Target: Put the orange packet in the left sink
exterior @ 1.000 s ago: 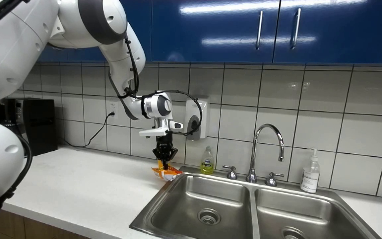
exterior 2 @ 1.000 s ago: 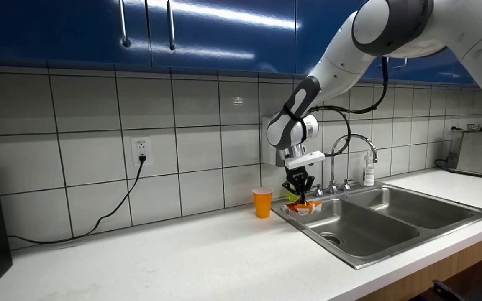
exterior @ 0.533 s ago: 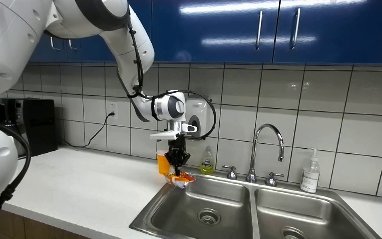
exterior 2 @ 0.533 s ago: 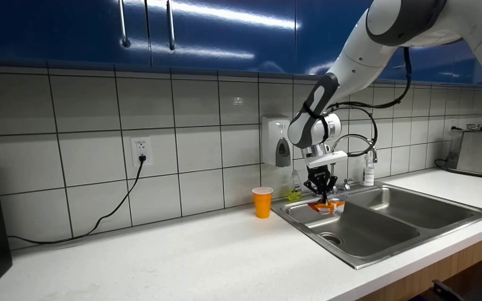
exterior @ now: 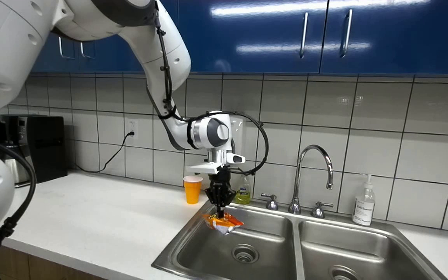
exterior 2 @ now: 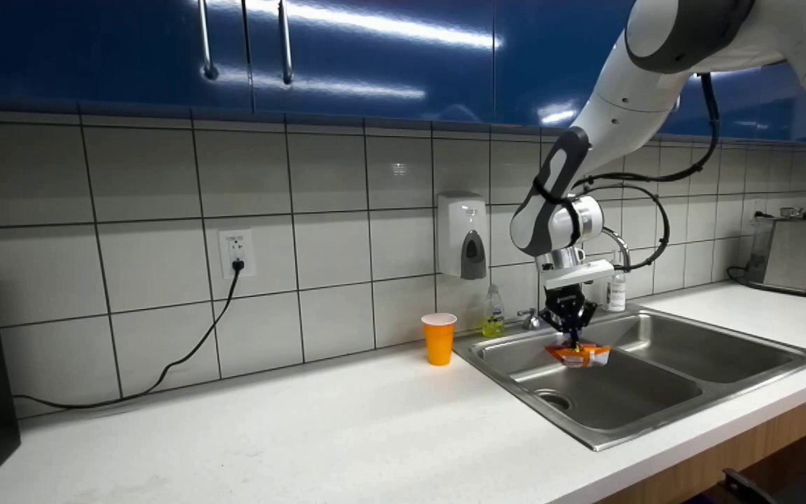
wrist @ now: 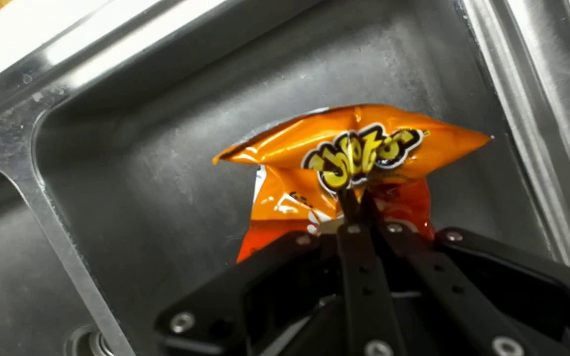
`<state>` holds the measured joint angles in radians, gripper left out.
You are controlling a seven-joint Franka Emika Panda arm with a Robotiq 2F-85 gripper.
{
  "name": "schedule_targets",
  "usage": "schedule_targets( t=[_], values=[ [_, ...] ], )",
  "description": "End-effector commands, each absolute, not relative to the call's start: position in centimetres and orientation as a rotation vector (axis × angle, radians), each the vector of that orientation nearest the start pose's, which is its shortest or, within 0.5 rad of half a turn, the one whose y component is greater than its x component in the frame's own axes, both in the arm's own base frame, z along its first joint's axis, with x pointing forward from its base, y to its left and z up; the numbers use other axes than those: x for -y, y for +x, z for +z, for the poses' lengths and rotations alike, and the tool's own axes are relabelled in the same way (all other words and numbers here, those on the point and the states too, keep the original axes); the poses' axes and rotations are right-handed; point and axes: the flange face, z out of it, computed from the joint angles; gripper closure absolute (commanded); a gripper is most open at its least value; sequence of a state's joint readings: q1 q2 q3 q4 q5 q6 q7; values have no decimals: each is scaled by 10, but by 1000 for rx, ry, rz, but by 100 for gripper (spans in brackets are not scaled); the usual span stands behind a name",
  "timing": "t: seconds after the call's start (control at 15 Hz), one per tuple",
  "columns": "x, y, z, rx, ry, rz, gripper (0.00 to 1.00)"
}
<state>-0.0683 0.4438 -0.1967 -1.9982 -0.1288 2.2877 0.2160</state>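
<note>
Jaws pinch the orange packet (wrist: pixel 334 160) at mid-width, its pointed ends jutting out past either side, the whole hanging over the left sink (exterior: pixel 274 249).

White countertop (exterior: pixel 103 221) | double sink (exterior: pixel 298 249) set in | orange cup (exterior 2: pixel 439 343) upright beside it | black appliance (exterior: pixel 45 149) | silver appliance (exterior 2: pixel 788 255)

In both exterior views, I have the packet (exterior: pixel 226 224) in my gripper (exterior: pixel 220 214) over the left sink (exterior: pixel 272 254), with the cup (exterior 2: pixel 439 341) left of it on the counter (exterior 2: pixel 270 427) and the dish-soap bottle (exterior 2: pixel 493 318) behind.
</note>
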Motion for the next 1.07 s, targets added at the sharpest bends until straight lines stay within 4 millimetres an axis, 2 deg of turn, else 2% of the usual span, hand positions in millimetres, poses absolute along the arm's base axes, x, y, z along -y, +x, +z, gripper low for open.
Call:
schedule_targets(
  t=[0.0,0.73,1.0],
  values=[
    [167,563,218,-674,-3235,232,100],
    [170,570,158,-701,-3269,250,100],
    [172,574,127,-705,-3275,276,100]
  ],
)
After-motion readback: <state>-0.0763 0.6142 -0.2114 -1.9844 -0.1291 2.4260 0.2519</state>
